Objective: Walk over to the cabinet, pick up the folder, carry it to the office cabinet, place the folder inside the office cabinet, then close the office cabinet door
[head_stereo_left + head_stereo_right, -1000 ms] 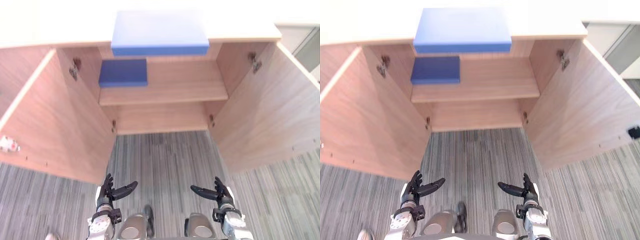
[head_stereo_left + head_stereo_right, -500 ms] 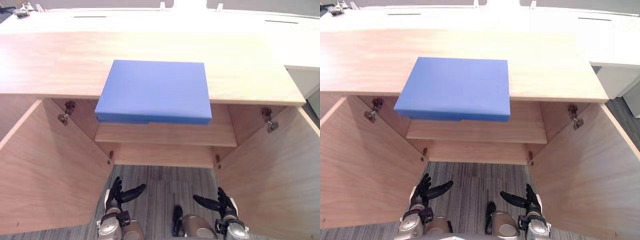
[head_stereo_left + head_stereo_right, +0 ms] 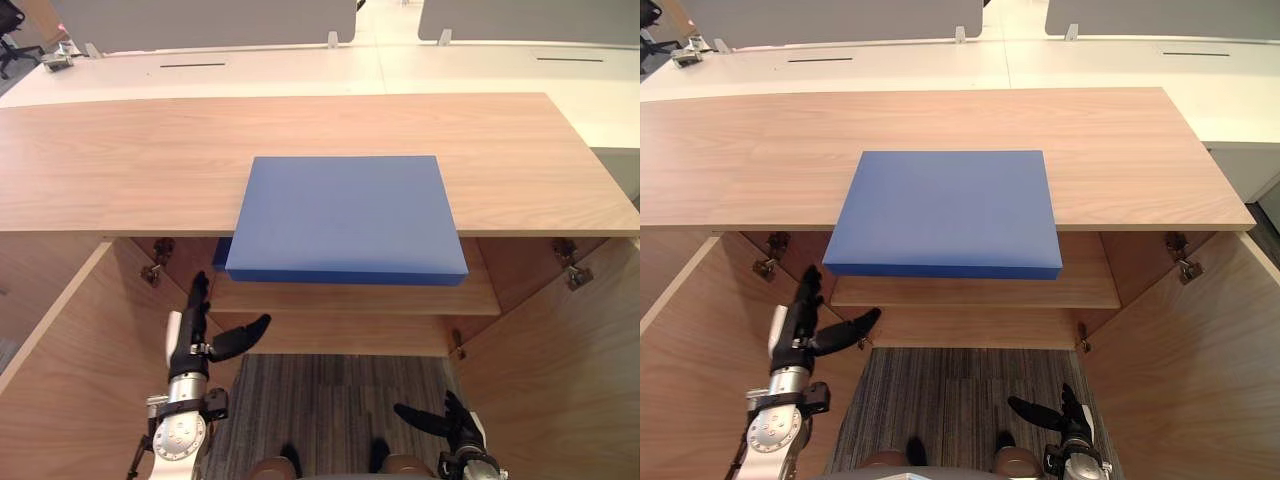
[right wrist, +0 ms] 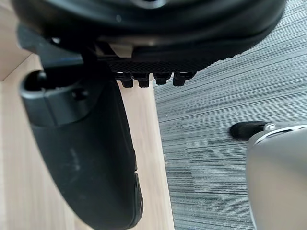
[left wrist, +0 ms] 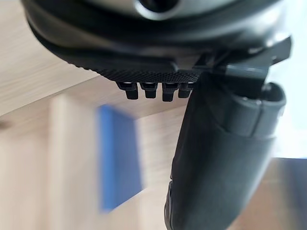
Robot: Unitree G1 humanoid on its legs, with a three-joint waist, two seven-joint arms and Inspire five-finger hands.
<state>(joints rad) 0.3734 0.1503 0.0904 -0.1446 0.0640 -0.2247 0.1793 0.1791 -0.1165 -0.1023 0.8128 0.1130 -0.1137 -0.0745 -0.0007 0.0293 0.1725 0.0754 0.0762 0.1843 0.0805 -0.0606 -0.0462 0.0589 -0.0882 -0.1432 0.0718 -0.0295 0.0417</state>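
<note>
A flat blue folder (image 3: 347, 215) lies on the wooden cabinet top (image 3: 120, 160), its near edge jutting out over the open front. My left hand (image 3: 200, 338) is raised in front of the cabinet opening, below and left of the folder, open with straight fingers and touching nothing. In the left wrist view a second blue item (image 5: 117, 158) shows on the shelf past the left hand (image 5: 225, 158). Low down over the carpet, my right hand (image 3: 450, 425) is open and holds nothing; the right wrist view has the right hand (image 4: 86, 158) beside a wooden panel.
Both cabinet doors stand open: the left door (image 3: 60, 380) and the right door (image 3: 560, 380) flank me. An inner shelf (image 3: 350, 297) runs under the folder. White desks (image 3: 300, 70) lie behind the cabinet. Striped grey carpet (image 3: 330, 400) is between the doors.
The camera has swung upward, bringing the whole cabinet top into view. My left hand has risen toward the cabinet opening. The right hand stays low.
</note>
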